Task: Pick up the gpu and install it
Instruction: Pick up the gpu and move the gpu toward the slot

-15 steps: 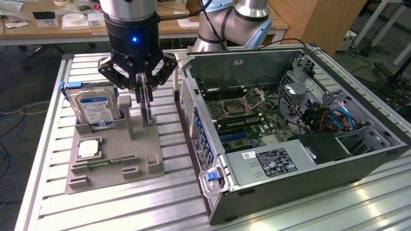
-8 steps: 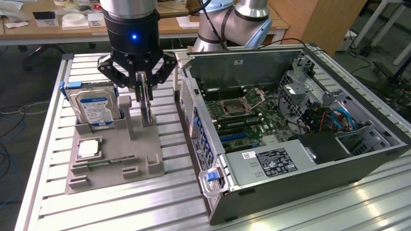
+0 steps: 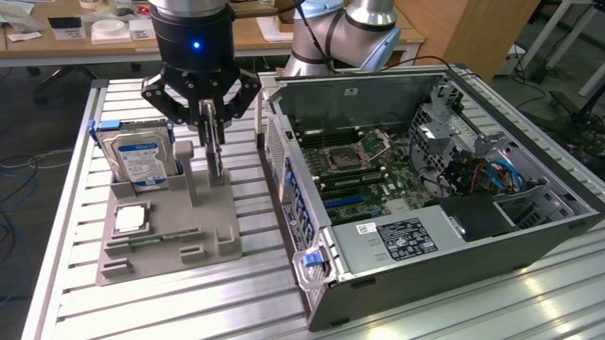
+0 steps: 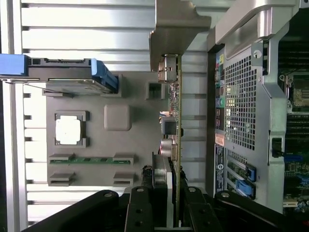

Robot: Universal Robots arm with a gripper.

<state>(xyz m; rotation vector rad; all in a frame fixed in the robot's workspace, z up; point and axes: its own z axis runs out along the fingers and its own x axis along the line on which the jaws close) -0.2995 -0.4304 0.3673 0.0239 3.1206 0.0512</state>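
The tool [image 3: 210, 140] hangs straight down over a grey tray [image 3: 170, 258], its jaws clamped on the top edge of the graphics card [image 3: 217, 166]. The card stands upright on its long edge in a holder at the tray's side nearest the open computer case [image 3: 426, 191] — a thin green board with a metal bracket at one end. Whether its lower edge has left the holder, I cannot tell. At the tray's far corner away from the case a hard drive [image 3: 142, 159] stands upright; a square chip [image 3: 130, 218] and a memory stick [image 3: 156, 239] lie flat nearer the front. The tray rests on the slatted metal worktop [image 3: 95, 312] — just beside the case.
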